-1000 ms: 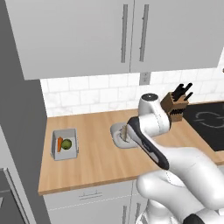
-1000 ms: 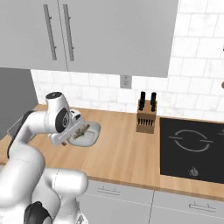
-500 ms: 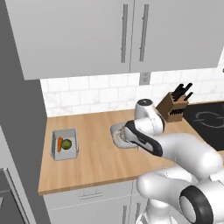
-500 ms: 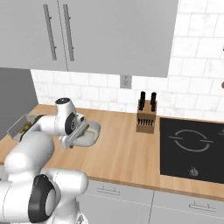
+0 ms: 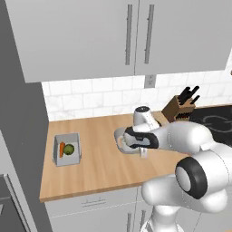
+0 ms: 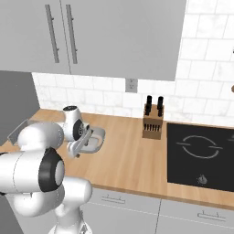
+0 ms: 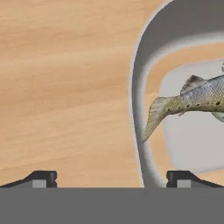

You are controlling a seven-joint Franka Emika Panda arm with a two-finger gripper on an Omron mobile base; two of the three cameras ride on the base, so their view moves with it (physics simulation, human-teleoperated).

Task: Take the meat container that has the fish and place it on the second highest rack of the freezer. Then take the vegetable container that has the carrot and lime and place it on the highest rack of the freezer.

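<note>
just one fish (image 7: 192, 103), one carrot (image 5: 61, 149), one lime (image 5: 69, 149)

Surfaces: wood, matt grey, gloss black.
Counter (image 7: 65, 87) is showing light wood grain, smooth; meat container (image 7: 140, 87) is looking matt grey; fish (image 7: 192, 103) is appearing speckled, scaly; cooktop (image 6: 201, 155) is reading glossy black; backsplash (image 6: 205, 100) is showing glazed white tile.

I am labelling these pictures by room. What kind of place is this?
A rendered home kitchen, most likely: a wooden counter below grey wall cabinets, a black cooktop set into it, and a knife block against the white tiled wall.
</note>
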